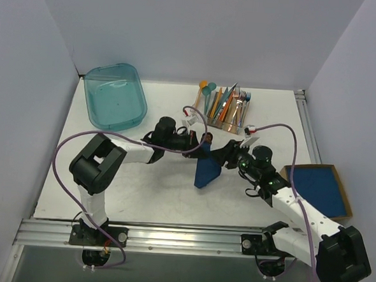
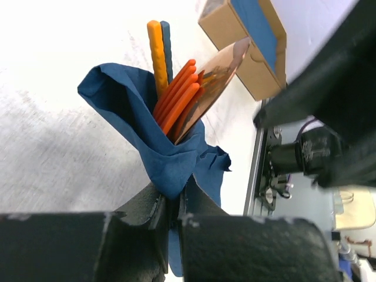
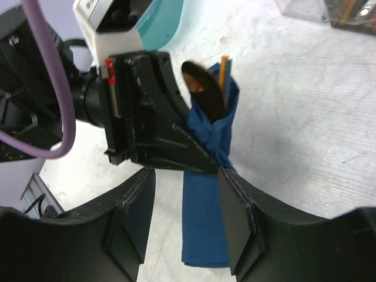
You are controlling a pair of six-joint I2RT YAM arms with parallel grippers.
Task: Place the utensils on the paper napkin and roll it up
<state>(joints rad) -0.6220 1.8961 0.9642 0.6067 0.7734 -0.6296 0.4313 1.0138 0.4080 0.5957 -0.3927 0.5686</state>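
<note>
The dark blue paper napkin (image 1: 206, 173) is bunched around the orange-copper utensils (image 2: 176, 100). Their handles and a shiny copper spoon bowl stick out of its open end. My left gripper (image 2: 173, 197) is shut on the napkin's pinched end (image 2: 170, 170), with the bundle at the table's middle in the top view. A round spoon bowl (image 3: 202, 91) shows in the right wrist view above the napkin (image 3: 205, 229). My right gripper (image 3: 185, 220) is open, its pads either side of the napkin's loose tail, just right of the left gripper (image 1: 202, 142). In the top view the right gripper (image 1: 227, 155) sits close beside the bundle.
A teal plastic tub (image 1: 114, 95) stands at the back left. A clear organiser with teal, blue and orange cutlery (image 1: 225, 105) stands at the back centre. A cardboard box of blue napkins (image 1: 319, 187) sits at the right, and also shows in the left wrist view (image 2: 252, 35).
</note>
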